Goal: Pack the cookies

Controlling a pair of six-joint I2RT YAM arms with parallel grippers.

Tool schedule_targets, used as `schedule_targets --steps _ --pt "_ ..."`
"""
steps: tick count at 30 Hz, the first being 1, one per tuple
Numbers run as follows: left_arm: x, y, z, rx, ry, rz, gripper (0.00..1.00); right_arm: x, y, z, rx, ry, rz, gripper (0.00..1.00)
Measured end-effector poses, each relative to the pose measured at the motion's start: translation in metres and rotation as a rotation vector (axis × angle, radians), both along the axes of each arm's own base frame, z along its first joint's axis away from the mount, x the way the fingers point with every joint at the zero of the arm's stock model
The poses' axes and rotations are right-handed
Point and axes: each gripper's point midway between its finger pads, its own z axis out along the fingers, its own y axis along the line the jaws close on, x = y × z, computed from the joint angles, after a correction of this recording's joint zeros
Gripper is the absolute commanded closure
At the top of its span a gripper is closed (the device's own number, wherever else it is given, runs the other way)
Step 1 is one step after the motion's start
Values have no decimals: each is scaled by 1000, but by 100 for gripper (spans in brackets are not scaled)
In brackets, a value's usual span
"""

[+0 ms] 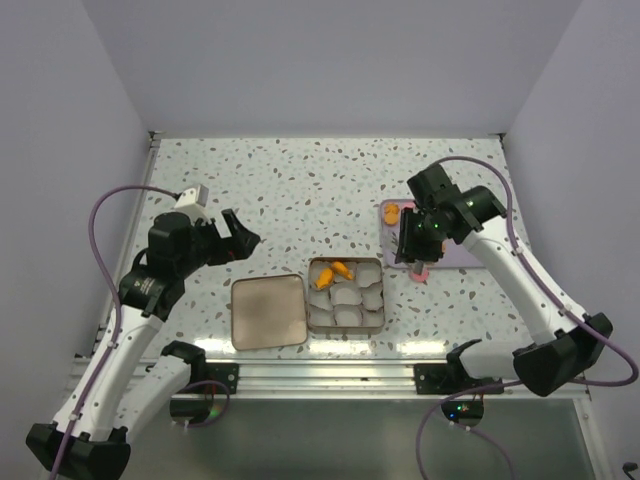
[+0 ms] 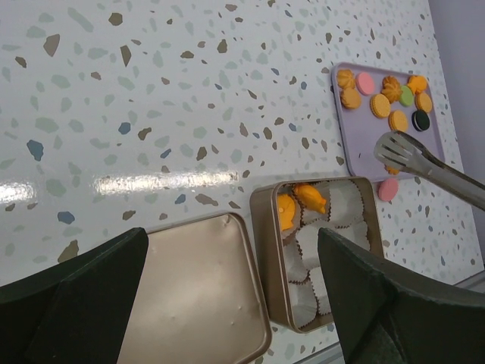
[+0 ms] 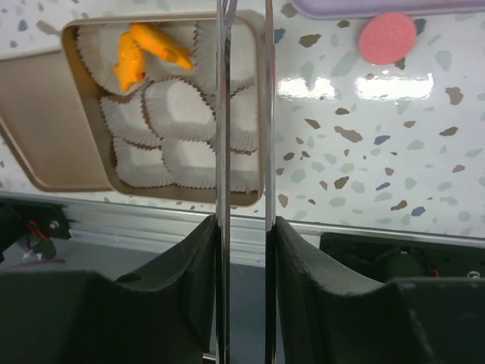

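Several cookies [image 2: 386, 98], mostly orange with pink, green and dark ones, lie on a purple tray [image 2: 356, 144]. One pink cookie [image 3: 387, 36] lies on the table beside the tray. Two orange cookies [image 2: 303, 201] sit in the far-left paper cups of the gold tin [image 1: 309, 300]. My right gripper [image 3: 244, 221] is shut on metal tongs [image 3: 223, 114]. The tongs' tips [image 2: 398, 148] hover at the tray's near edge, and whether they hold anything is unclear. My left gripper [image 1: 240, 238] hangs open above the table, left of the tin, with nothing in it.
The tin's gold lid [image 1: 268, 311] lies flat just left of the tin. White paper cups [image 3: 178, 110] fill the rest of the tin. A metal rail [image 1: 330, 375] runs along the table's near edge. Grey walls close in the back and sides.
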Motion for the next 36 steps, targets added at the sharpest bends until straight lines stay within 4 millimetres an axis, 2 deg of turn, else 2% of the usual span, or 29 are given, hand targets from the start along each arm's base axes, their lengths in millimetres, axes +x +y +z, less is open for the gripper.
schedule_targets --steps 5,8,16,25,30,36 --pt "-1 -2 1 -12 3 -7 0 -22 26 15 61 -40 78 61" --pt "-3 -2 2 -15 -3 -11 0 -29 31 17 74 -44 91 57" --pt "-6 -2 5 -19 -11 -13 0 -33 -8 6 -85 -76 6 45" --pt "-12 -1 -2 -19 1 -17 0 -43 -48 -15 -189 -58 -87 45" --pt "-13 -2 -5 -18 10 -22 0 -52 -61 -31 -207 -12 -121 46" --pt "-13 -3 -5 -19 14 -28 0 -68 -60 -50 -181 69 -122 47"
